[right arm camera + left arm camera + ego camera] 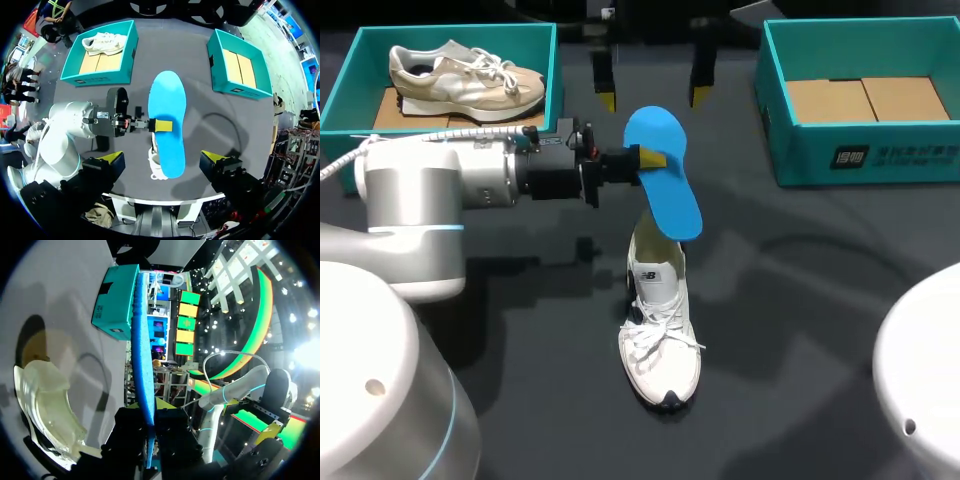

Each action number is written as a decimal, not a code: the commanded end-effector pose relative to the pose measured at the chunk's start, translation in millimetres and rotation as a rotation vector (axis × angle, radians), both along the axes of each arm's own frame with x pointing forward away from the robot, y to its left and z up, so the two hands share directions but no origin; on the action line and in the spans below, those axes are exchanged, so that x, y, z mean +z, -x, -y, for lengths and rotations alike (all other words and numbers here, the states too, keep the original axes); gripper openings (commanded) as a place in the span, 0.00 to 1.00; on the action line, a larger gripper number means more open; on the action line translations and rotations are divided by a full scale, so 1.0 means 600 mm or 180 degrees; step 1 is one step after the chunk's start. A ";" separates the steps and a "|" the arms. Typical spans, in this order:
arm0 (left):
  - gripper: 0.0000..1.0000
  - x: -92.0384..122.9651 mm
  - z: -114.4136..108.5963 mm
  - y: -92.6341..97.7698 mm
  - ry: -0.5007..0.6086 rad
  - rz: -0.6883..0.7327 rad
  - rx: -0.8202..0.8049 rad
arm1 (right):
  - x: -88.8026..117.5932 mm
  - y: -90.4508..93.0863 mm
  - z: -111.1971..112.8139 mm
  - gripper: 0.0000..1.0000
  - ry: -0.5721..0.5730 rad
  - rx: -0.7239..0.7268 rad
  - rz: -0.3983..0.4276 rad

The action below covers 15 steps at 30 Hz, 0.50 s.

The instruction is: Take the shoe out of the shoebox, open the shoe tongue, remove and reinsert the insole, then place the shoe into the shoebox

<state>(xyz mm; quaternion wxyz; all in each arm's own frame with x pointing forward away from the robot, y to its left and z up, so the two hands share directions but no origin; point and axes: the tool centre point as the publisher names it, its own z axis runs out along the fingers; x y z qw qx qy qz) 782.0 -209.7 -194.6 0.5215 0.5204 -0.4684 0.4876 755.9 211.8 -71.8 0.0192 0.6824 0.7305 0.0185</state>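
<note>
At about 10 o'clock on the table [520, 330], the left shoebox [350, 90] holds a second shoe [465, 75] resting on its sole. The left arm comes in from 9 o'clock. The left gripper [650, 158] is pinched narrow on the long edge of the blue insole [665, 175], roughly at its mid-length. In the left wrist view the insole [142, 355] runs edge-on straight out from between the fingers.

The insole hangs in the air near the table's centre, its long axis running from about 11 to 5 o'clock. Its lower end sits over the heel opening of the white shoe [660, 335]. The shoe stands upright on the table, toe toward 6 o'clock, and nothing holds it.

The right gripper [653, 98] hangs above, toward 12 o'clock, with its fingers spread wide and empty. The right shoebox [860, 150] at 2 o'clock is empty.

The risks probably lie in putting the insole back. A thin foam edge held at one spot could pivot or slip in the pinch. The leading end could catch on the collar or tongue and fold. With the shoe unsteadied, a push into it might slide or topple it. The tied laces may also narrow the opening.
</note>
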 end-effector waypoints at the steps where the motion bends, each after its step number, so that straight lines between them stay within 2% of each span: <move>1: 0.00 -0.002 0.001 0.000 0.0002 0.0003 0.0002 | -0.003 0.002 0.010 1.00 -0.0278 0.0014 0.0037; 9: 0.00 -0.002 0.001 0.000 0.0002 0.0003 0.0002 | 0.002 -0.001 0.039 1.00 -0.0705 -0.0064 0.0041; 15: 0.00 -0.002 0.001 0.000 0.0002 0.0003 0.0002 | 0.012 -0.006 0.072 1.00 -0.1264 -0.0175 -0.0052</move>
